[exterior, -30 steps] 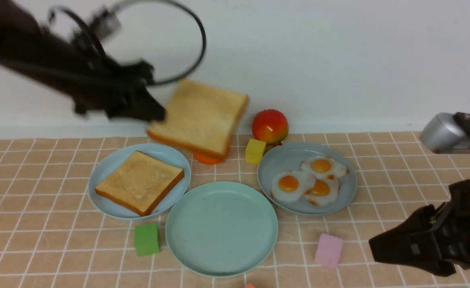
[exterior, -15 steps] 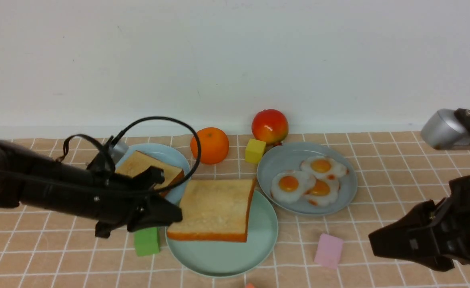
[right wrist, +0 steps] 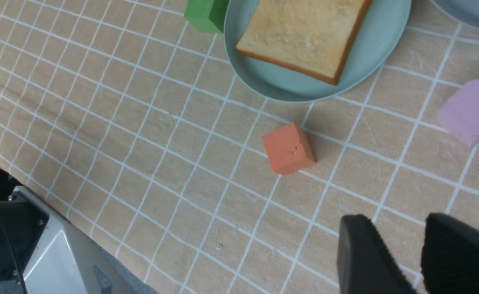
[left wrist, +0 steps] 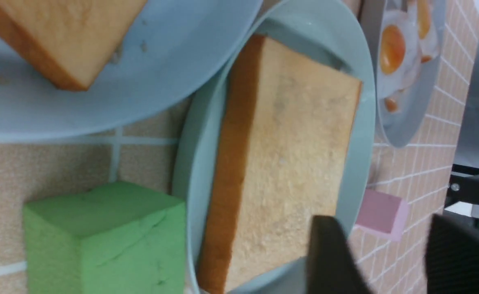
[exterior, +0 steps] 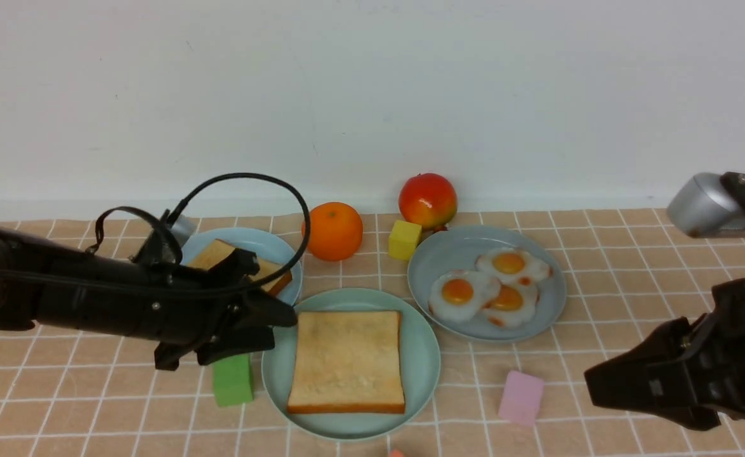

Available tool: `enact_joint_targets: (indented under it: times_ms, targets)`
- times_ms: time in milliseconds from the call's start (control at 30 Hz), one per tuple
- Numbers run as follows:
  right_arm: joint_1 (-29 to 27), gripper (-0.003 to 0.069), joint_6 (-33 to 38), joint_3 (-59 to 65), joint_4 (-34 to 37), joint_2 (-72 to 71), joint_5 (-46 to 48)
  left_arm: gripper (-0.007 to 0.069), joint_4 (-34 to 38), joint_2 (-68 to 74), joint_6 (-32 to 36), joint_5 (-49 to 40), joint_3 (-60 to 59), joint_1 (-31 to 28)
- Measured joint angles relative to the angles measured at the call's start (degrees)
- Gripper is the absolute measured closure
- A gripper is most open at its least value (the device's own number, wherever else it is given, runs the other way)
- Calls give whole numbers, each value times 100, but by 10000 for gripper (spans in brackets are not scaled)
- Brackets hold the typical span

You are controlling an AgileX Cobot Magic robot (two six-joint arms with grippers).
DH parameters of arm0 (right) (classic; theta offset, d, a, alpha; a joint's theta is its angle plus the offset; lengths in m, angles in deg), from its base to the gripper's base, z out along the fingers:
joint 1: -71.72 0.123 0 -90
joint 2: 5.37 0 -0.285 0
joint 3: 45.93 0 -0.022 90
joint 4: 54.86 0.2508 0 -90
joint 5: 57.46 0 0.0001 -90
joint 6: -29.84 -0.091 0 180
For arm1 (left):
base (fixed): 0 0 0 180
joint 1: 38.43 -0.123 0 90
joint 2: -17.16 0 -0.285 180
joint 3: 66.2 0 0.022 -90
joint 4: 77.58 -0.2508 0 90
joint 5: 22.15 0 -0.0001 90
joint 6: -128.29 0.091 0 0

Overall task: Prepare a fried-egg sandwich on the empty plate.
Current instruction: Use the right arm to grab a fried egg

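Note:
One golden toasted bread slice (exterior: pixel 347 362) lies flat on the mint-green plate (exterior: pixel 424 355). My left gripper (exterior: pixel 282 330) is open just off the plate's left rim, apart from the slice; in the left wrist view its jaws (left wrist: pixel 382 228) hold nothing. A second bread slice (exterior: pixel 217 254) sits on the pale sky-blue plate (exterior: pixel 280 251), partly hidden by my left arm. Three fried eggs (exterior: pixel 461 295) lie on the grey-blue plate (exterior: pixel 433 260). My right gripper (exterior: pixel 591 387) hovers open and empty at the front right over bare cloth (right wrist: pixel 394 232).
An orange (exterior: pixel 332 231), a red apple (exterior: pixel 428 200) and a yellow cube (exterior: pixel 404 240) stand at the back. A green cube (exterior: pixel 232 379) touches the mint plate's left side. A pink cube (exterior: pixel 521 397) and an orange-red cube (right wrist: pixel 288 148) lie in front.
My left arm came down from high at the back with the bread slice, laid it on the mint plate and opened its jaws. The right arm has not moved.

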Motion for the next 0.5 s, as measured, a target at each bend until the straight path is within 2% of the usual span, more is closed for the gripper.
enact_joint_targets:
  times_ms: [133, 300, 367, 500]
  targets:
    - [0, 419, 0, 0, 5, 0, 0, 172, -5, -4, 118, -305, 258, -5]
    - [0, 419, 7, 0, 161, 0, -61, 163, -164, -130, 146, -1075, 1028, -5]
    - [0, 419, -5, -4, 163, 30, -323, 183, -757, -359, 13, -1676, 1800, -5]
    - [-57, 405, -280, -48, 10, 236, -683, 234, -2097, -811, -720, -2004, 2603, 14]
